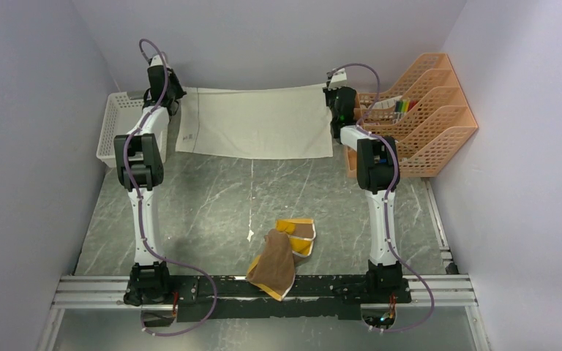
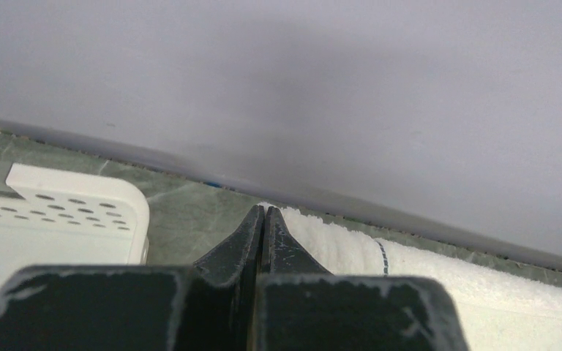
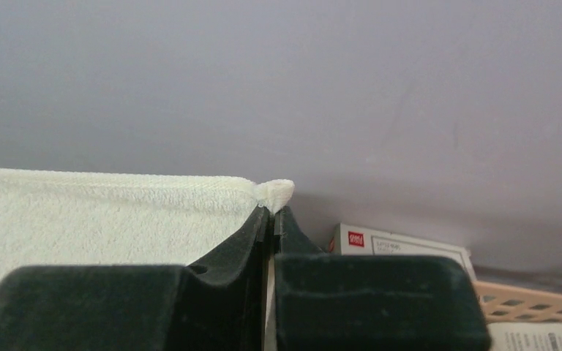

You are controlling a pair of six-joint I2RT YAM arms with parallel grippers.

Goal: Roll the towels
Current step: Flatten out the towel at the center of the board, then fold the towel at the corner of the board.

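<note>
pinching the cream towel [image 1: 256,124]: my right gripper [image 3: 273,212] closed on a corner tuft above its tips; my left gripper [image 2: 263,210] closed, towel just right, hold unclear. best draw back evenly.

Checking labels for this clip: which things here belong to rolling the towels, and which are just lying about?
Job: cream towel, spread flat at the far edge; brown-and-yellow towel, crumpled; right hand pinching the cream towel's corner; left hand shut at the other corner.
Lying about: white basket; orange file rack; markers in it.
</note>
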